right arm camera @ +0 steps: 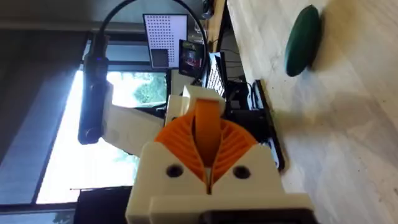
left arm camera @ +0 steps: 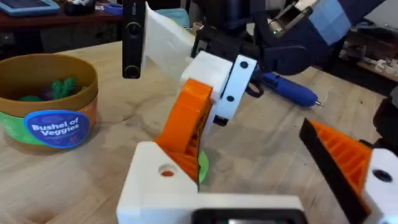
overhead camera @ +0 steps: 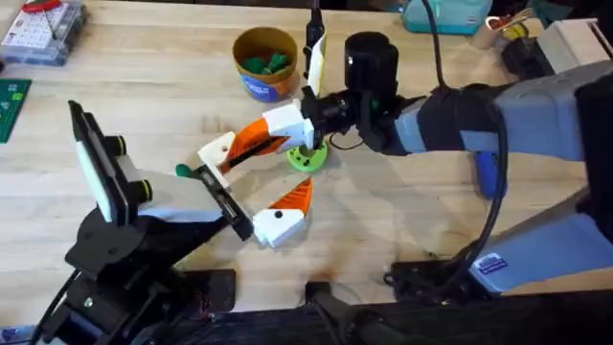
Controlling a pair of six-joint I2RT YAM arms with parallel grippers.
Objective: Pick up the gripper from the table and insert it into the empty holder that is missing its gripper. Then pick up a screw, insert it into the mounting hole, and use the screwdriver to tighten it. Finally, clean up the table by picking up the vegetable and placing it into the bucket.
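Small lime-green round object (overhead camera: pixel 308 157) lies on the table just below the mustard-yellow bucket with blue label (overhead camera: pixel 264 63), between both pincers. Right gripper (overhead camera: pixel 287 129) hovers right over it, pads closed on an orange-and-white gripper finger, nearer. Left gripper (overhead camera: pixel 259 182) spread wide, empty, straddling from bucket's lower side.

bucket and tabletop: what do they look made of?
Bucket: looks like matte plastic or card, mustard-yellow wall with a printed glossy blue "Bushel of Veggies" label; the look leaves it open. Green toy pieces inside look like soft plastic or foam.
Tabletop: light wood, probably sealed butcher block, with visible grain and plank seams and a slight sheen.
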